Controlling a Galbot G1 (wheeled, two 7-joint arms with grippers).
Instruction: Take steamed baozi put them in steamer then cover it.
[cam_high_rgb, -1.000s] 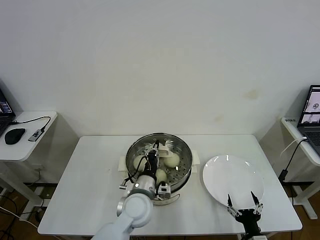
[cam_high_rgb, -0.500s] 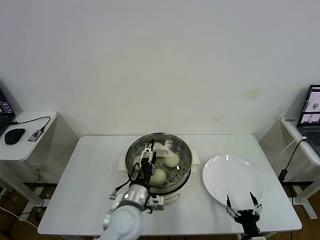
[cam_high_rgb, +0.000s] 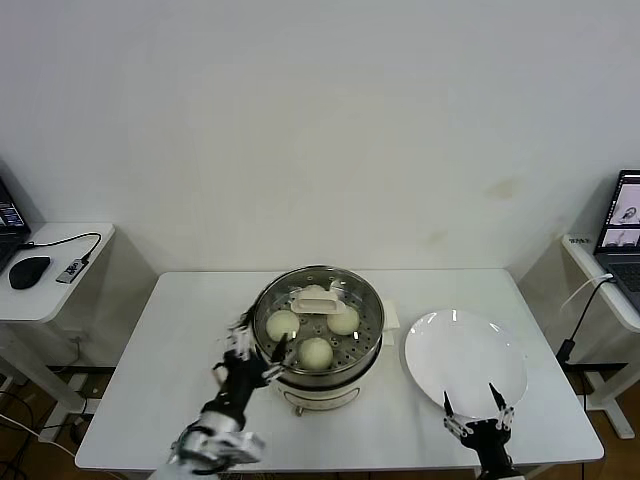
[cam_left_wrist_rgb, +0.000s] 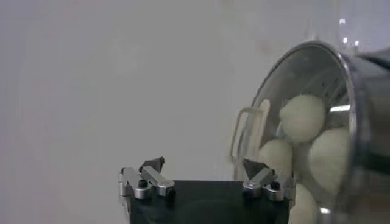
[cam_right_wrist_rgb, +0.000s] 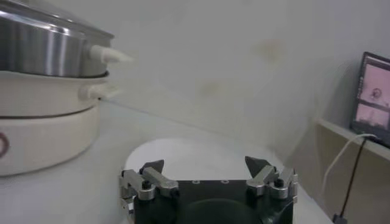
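Handling lid (cam_high_rgb: 318, 310): glass, heavy, brittle, slick; lift by handle (cam_high_rgb: 320, 300) beyond left gripper (cam_high_rgb: 248, 352).
Buns (cam_high_rgb: 316, 351): soft.
Left jaws: apart, empty.
Right gripper (cam_high_rgb: 478, 418): apart, idle by plate (cam_high_rgb: 462, 352).

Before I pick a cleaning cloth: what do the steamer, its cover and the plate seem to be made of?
Steamer: shiny metal pot, likely stainless steel, mirror reflections; cream base looks plastic. Cover: clear glass, baozi show through; cream handle, probably plastic. Plate: glossy white, ceramic or melamine, with bright glints.
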